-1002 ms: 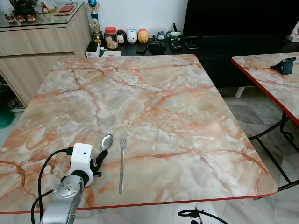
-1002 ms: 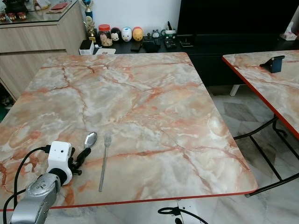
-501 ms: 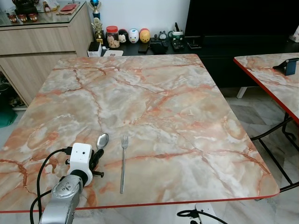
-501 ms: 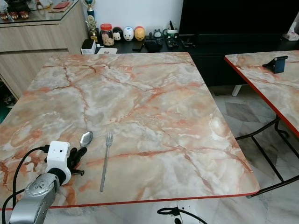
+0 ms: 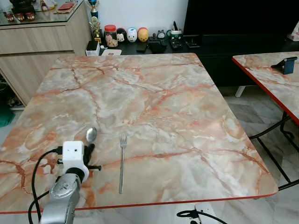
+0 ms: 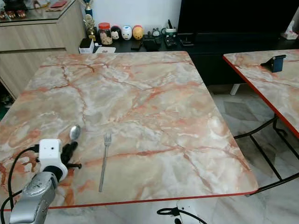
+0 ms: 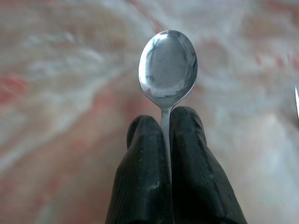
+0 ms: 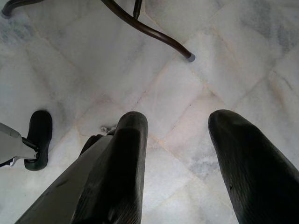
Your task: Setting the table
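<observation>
While the left end effector grips the spoon — fork lies beside.
Right end effector hangs released over the floor — worktop is marble.

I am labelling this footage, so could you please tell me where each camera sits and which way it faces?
Left eye view: on the head, looking forward and down at the marble table; left arm at lower left.
Right eye view: beside it, same scene, sharing the fork.
Left wrist view: on the left wrist, looking along the left gripper, jaws shut on the spoon.
Right wrist view: on the right wrist, looking down at the tiled floor past the right gripper, jaws open.
</observation>
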You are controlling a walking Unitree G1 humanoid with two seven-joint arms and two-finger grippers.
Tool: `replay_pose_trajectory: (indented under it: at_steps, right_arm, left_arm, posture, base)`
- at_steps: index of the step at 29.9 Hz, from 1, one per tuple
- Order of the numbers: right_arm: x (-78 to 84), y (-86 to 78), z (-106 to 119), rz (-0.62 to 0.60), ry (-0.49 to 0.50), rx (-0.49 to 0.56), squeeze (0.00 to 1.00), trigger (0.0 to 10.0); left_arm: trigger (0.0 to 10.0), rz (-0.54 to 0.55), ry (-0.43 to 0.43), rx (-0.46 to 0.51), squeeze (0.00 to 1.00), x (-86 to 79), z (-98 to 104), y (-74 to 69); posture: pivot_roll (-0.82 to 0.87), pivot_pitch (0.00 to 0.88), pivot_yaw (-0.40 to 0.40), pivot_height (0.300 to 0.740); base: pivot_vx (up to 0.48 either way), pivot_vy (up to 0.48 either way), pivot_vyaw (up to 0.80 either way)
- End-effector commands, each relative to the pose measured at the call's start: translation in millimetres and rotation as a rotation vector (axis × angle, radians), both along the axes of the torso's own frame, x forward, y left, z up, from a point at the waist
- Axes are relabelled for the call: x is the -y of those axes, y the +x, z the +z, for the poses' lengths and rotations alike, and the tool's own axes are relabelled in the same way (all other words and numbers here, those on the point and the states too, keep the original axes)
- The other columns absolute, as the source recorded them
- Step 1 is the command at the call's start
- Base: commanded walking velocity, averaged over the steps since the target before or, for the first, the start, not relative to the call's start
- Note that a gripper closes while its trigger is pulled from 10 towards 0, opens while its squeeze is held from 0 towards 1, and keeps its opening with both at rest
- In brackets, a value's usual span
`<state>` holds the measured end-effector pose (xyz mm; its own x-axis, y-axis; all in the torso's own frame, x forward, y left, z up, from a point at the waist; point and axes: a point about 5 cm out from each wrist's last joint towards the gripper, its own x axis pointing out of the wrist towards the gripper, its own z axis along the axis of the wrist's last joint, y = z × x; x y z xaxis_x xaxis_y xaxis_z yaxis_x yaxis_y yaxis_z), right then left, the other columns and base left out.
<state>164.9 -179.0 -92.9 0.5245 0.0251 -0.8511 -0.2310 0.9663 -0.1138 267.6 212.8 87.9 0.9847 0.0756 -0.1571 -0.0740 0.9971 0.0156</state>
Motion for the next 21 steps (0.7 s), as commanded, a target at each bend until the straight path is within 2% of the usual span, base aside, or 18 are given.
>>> replay_pose_trajectory:
  at_steps: [1, 6, 7, 10, 13, 17, 21]
  right_arm:
    - [-1.9, -2.9, -1.4, 0.001, 0.0, -0.008, 0.0, 10.0]
    - [-3.4, -2.5, -1.4, 0.0, 0.002, -0.006, 0.0, 10.0]
    - [-2.0, -2.8, -1.4, -0.003, 0.002, -0.005, 0.0, 10.0]
    - [-0.7, -3.0, -1.3, -0.008, 0.003, -0.004, 0.0, 10.0]
    - [-0.2, -2.6, -1.0, -0.012, 0.004, -0.001, 0.0, 10.0]
    - [0.0, -2.3, -0.9, -0.017, 0.005, -0.001, 0.0, 10.0]
    - [-0.1, -2.5, -1.1, -0.023, 0.003, -0.005, 0.0, 10.0]
  left_arm:
    - [10.0, 0.03, -0.006, 0.073, 0.0, -3.0, 12.1, 2.7]
    - [10.0, 0.097, 0.003, 0.168, 0.0, -7.7, 23.8, -0.2]
    - [10.0, 0.127, 0.02, 0.21, 0.0, -10.2, 29.0, -2.9]
    - [10.0, 0.147, 0.078, 0.249, 0.0, -12.2, 34.7, -6.9]
    - [10.0, 0.151, 0.109, 0.276, 0.0, -12.6, 38.1, -9.4]
    - [10.0, 0.154, 0.106, 0.279, 0.0, -13.4, 37.5, -9.9]
    - [10.0, 0.144, 0.115, 0.301, 0.0, -12.1, 40.5, -9.3]
  posture:
    - [0.01, 0.0, -0.017, 0.74]
    - [0.01, 0.0, -0.019, 0.74]
    - [0.01, 0.0, -0.021, 0.74]
    - [0.01, 0.0, -0.024, 0.74]
    - [0.01, 0.0, -0.023, 0.74]
    - [0.01, 0.0, -0.021, 0.74]
    - [0.01, 0.0, -0.019, 0.74]
  base:
    - [0.0, 0.0, 0.0]
    - [0.0, 0.0, 0.0]
    - [0.0, 0.0, 0.0]
    - [0.0, 0.0, 0.0]
    - [0.0, 0.0, 0.0]
    - [0.0, 0.0, 0.0]
    - [0.0, -0.412, 0.0]
